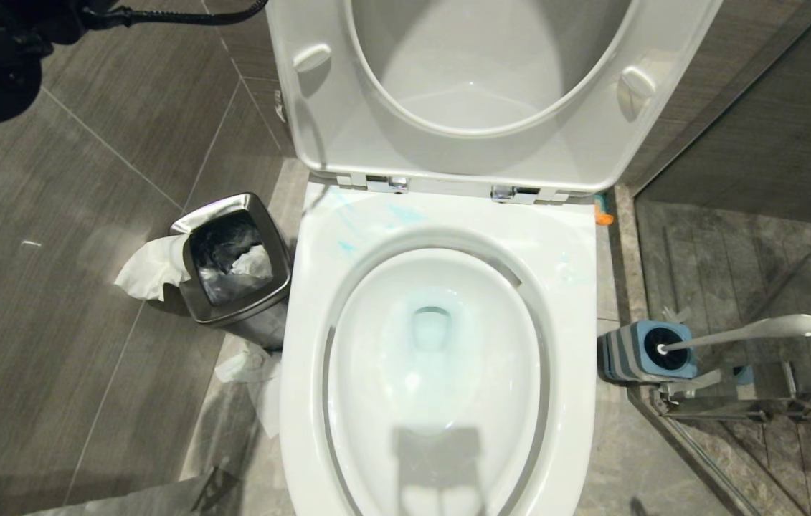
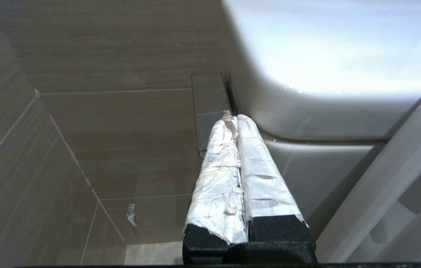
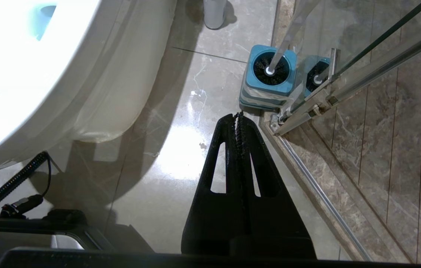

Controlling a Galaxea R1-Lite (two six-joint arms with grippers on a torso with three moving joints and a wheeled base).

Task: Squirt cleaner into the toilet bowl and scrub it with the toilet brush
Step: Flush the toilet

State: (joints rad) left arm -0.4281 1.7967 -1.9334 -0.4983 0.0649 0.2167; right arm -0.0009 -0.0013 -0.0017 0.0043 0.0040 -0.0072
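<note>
Toilet brush (image 3: pixel 270 69), one, black spiky bristles in a blue-and-grey ribbed holder (image 3: pixel 266 87), stands just beyond the right claw (image 3: pixel 239 118), whose black fingers are pressed together, empty. Only the head view shows turquoise cleaner (image 1: pixel 369 218) smeared on the white ceramic toilet bowl (image 1: pixel 570 301). Beside that porcelain, the tape-wrapped left claw (image 2: pixel 235 120) is closed, empty.

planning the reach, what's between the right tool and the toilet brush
Only bare glossy floor, seen in the right wrist view: the shut right tool sits just short of the blue holder with the toilet brush in it.
</note>
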